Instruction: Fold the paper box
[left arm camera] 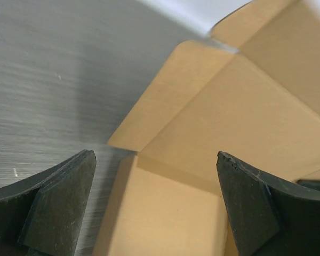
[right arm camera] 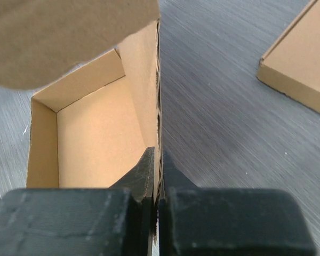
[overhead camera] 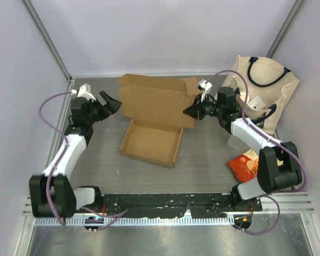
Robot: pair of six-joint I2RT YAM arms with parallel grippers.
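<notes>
Centrally on the brushed grey metal counter (overhead camera: 96, 160), the flat brown cardboard paper box (overhead camera: 152, 141) is laid open. A shallow tray portion lies nearer, and a wider lid panel with side flaps is spread beyond it toward the far wall. The box is not yet closed.

The left tool (overhead camera: 113, 104) is held just beside the left edge of the lid panel, with its jaws set wide apart. In the left wrist view its two dark fingers (left arm camera: 58, 208) are seen at either side of a cardboard corner flap, and no contact with the cardboard is shown there.

The right tool (overhead camera: 194, 112) is placed at the right edge of the lid panel and is clamped together on that edge. In the right wrist view the panel is seen pinched edge-on between the black pads (right arm camera: 141, 173), with the box interior to the left of it.

A cream fabric tote bag with dark handles (overhead camera: 285, 93) is propped at the far right corner, behind the right arm. An orange and red snack packet (overhead camera: 244, 165) is laid on the counter at the near right, just beside the right arm's lower links and well apart from the box.
</notes>
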